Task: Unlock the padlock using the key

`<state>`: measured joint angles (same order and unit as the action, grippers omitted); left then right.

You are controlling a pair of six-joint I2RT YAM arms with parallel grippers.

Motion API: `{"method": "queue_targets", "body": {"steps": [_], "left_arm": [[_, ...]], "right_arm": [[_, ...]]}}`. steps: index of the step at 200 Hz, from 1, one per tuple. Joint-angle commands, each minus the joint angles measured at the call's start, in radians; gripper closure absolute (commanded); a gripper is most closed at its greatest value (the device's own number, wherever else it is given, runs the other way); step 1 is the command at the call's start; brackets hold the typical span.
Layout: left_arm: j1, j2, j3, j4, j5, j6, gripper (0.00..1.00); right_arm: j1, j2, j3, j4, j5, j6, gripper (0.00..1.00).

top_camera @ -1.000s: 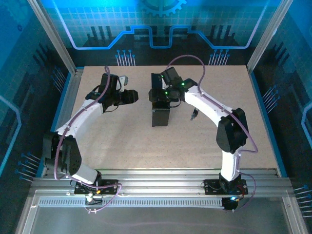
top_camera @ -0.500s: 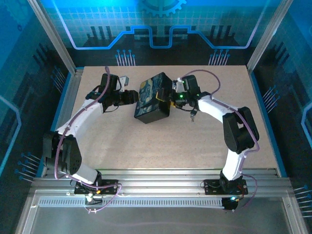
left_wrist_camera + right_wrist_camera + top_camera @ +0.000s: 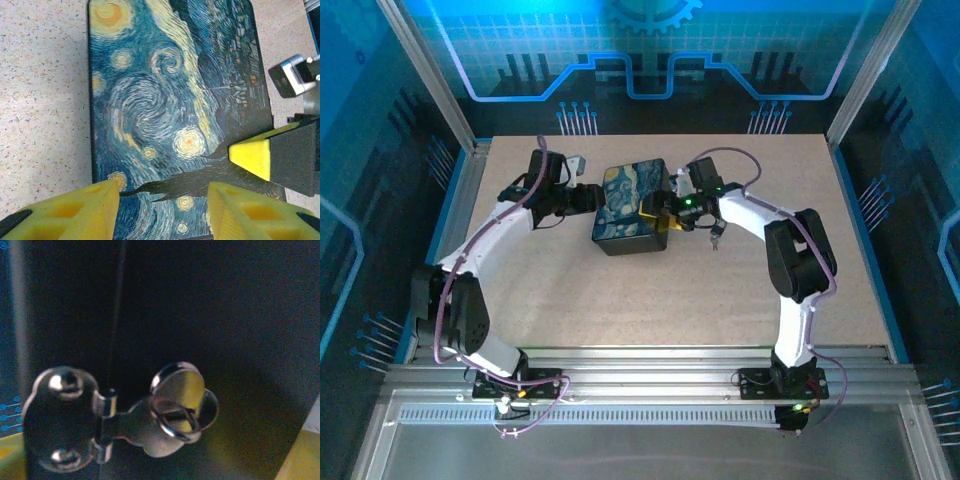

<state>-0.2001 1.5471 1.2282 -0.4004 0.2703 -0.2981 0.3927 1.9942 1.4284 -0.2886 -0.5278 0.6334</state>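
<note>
Looking down on the bench (image 3: 560, 290), I see the painted box (image 3: 628, 205) lying flat, left jaws half-spread above its face holding nothing, right jaws wide at its edge. The padlock (image 3: 60, 420) and key (image 3: 177, 405) lie on the table to its right; I judge the unclamped box could skid and the key slip when pinched.

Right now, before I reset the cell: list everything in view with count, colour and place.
painted box: 1, blue and yellow swirls on top, dark sides, lying flat mid-table between the tools
metal latch: 1, silver, on the box's dark side
key: 1, dark, tiny, on the table right of the box; too small to be sure
table: 1, speckled beige
left tool: 1, yellow pads, open, at the box's left end
right tool: 1, yellow pads, open, at the box's right side, facing the latch
</note>
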Motion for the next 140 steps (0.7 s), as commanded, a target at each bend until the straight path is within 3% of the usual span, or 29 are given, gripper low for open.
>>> {"method": "queue_targets", "body": {"steps": [1, 42, 80, 109, 140], "left_arm": [[-0.004, 0.009, 0.037, -0.030, 0.024, -0.010, 0.50], [-0.019, 0.031, 0.036, -0.035, 0.018, 0.007, 0.51], [-0.075, 0.129, 0.035, -0.014, -0.188, 0.016, 0.55], [-0.102, 0.187, 0.064, -0.025, -0.385, 0.044, 0.53], [-0.103, 0.271, 0.079, -0.042, -0.411, 0.043, 0.53]], "right_arm": [[0.043, 0.061, 0.032, -0.190, 0.144, -0.113, 0.00], [0.012, 0.063, -0.058, -0.039, 0.039, -0.039, 0.00], [0.006, 0.077, -0.081, 0.039, 0.008, 0.001, 0.00], [0.005, 0.087, -0.071, 0.042, 0.004, 0.003, 0.00], [0.006, 0.090, -0.059, 0.021, 0.009, -0.012, 0.00]]}}
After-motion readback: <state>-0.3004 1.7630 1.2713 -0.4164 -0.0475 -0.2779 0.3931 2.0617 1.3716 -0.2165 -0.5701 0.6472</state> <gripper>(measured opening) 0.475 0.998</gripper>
